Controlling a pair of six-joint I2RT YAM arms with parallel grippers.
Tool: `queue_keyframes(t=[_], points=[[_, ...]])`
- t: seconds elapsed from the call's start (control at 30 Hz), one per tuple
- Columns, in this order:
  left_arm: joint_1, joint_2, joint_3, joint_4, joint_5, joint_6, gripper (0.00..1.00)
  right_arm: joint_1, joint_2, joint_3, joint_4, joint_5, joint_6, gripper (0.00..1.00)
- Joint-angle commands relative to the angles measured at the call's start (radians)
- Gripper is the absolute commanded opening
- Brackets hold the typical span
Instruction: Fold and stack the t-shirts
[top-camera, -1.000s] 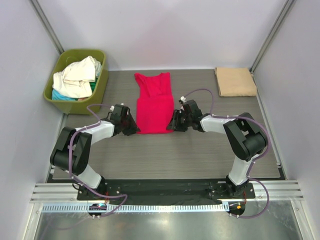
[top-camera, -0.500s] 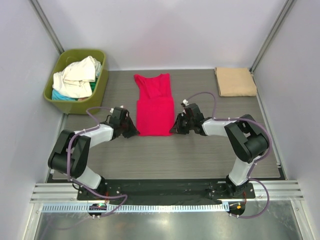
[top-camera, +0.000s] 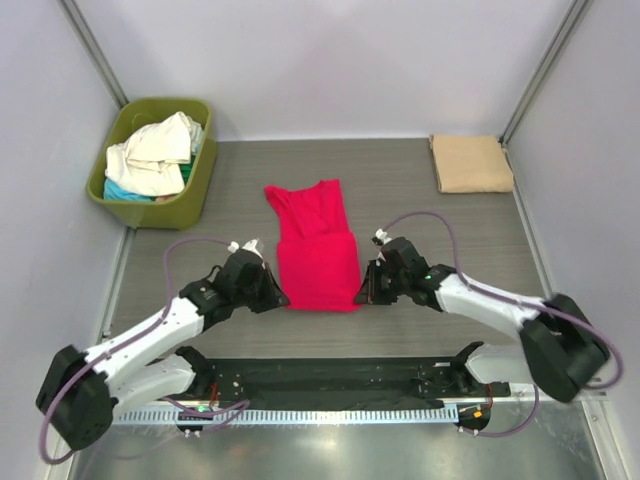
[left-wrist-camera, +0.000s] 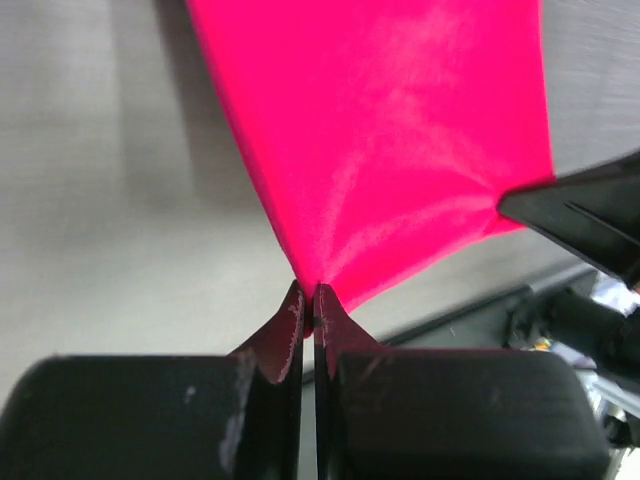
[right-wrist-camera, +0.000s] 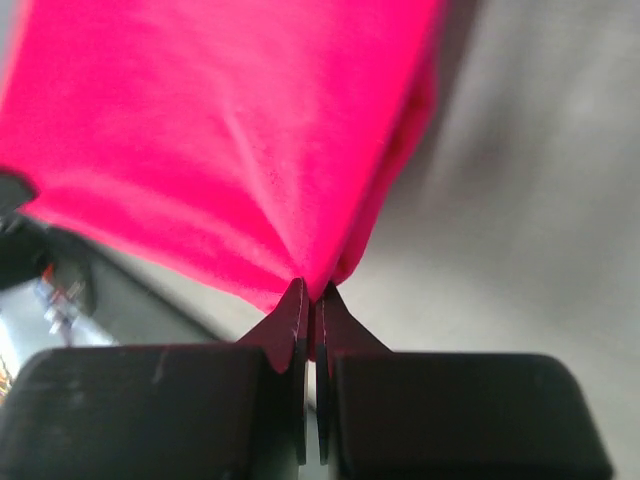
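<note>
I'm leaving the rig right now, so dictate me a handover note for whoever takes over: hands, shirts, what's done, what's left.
Left hand: shut on the red t-shirt at its near left corner.
Right hand: shut on its near right corner.
The shirt lies lengthwise mid-table, neck end far.
Done: tan t-shirt folded, far right corner.
Left: fold and stack the red one, then the cream-white shirts and teal shirt in the olive-green tub.

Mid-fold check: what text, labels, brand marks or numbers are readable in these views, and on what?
None readable in any view.
red t-shirt: plain cloth, no print or tag showing, including in both wrist close-ups.
tan folded shirt: no marking visible.
olive tub: no label or lettering visible.
</note>
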Motion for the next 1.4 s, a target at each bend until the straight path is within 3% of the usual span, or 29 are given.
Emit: queue_keyframes(t=[0.0,0.1,0.23,0.43,0.57,0.7,1.13,1.37], points=[[-0.05,-0.163,0.058,-0.261,-0.106,-0.073,0.0,0.07,-0.201,0.036,-0.257,0.085,0.051,0.01],[-0.057,-0.238,0.166,-0.421,-0.156,-0.031,0.0,0.093,-0.326,0.104,-0.4,0.108,0.059,0.01],[-0.054,-0.187,0.385,-0.631,-0.349,0.054,0.0,0.094,-0.342,0.24,-0.486,0.172,0.017,0.01],[-0.015,-0.026,0.564,-0.598,-0.394,0.149,0.0,0.058,-0.161,0.433,-0.496,0.26,-0.076,0.01],[0.106,0.094,0.649,-0.534,-0.326,0.238,0.0,-0.023,-0.043,0.541,-0.485,0.254,-0.15,0.01],[0.283,0.229,0.72,-0.462,-0.173,0.279,0.0,-0.099,0.076,0.63,-0.462,0.222,-0.197,0.01],[0.427,0.756,1.074,-0.412,-0.05,0.344,0.0,-0.225,0.445,0.893,-0.421,0.137,-0.259,0.01],[0.48,0.953,1.195,-0.397,-0.002,0.353,0.0,-0.257,0.616,1.029,-0.414,0.1,-0.267,0.01]])
